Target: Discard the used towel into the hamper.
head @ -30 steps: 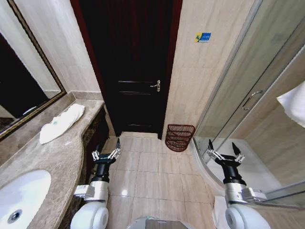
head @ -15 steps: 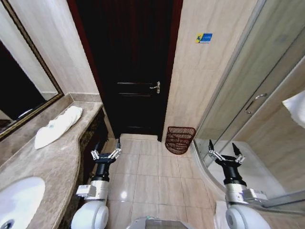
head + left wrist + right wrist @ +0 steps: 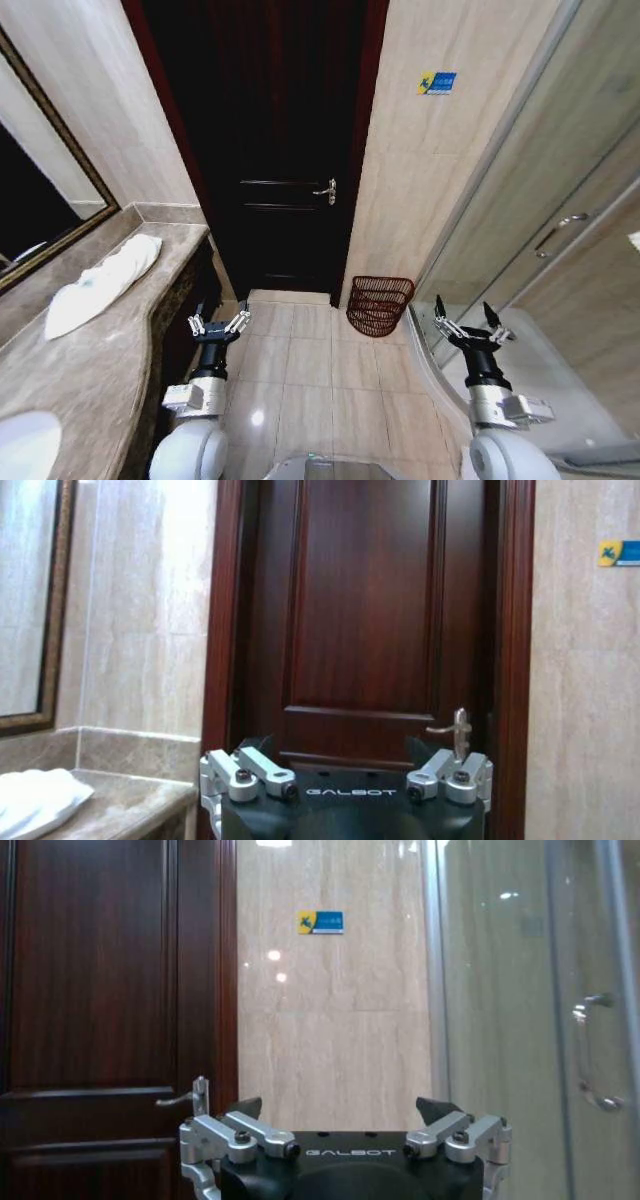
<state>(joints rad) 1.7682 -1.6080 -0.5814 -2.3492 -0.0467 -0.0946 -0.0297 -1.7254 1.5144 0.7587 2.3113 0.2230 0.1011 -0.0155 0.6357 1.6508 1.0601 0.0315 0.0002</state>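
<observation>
So far nothing is held: the left gripper (image 3: 221,322) hangs low in front of the robot beside the edge of the brown speckled stone counter (image 3: 100,350), its jaws spread wide and empty, and the right gripper (image 3: 471,321) hangs at a like height near the curved base of the glass shower enclosure (image 3: 520,200), its jaws likewise released. The used towel, a white rolled cloth (image 3: 95,283), lies along the counter below the dark-framed mirror (image 3: 40,210), well apart from both grippers, and its end also shows at the edge of the left wrist view (image 3: 35,806). The hamper, a small round reddish-brown open-weave basket (image 3: 380,304), stands on the beige tiled floor (image 3: 320,370) against the tiled wall, just beside the dark wooden door (image 3: 270,150) and near the shower's corner. The step in hand looks like approaching the towel; to do it well the robot should square up to the counter so the left arm can reach over the stone edge, come down on the thick middle of the roll rather than a loose end, and close on enough cloth that it will not unroll while carried across to the basket. Compared with the earlier pictures, the whole head view has shifted: the white sink basin (image 3: 25,440) has slid nearly out at the lower corner and the towel sits farther toward the left edge, which reads as the camera moving, not the things, while both arms keep the same posture.
</observation>
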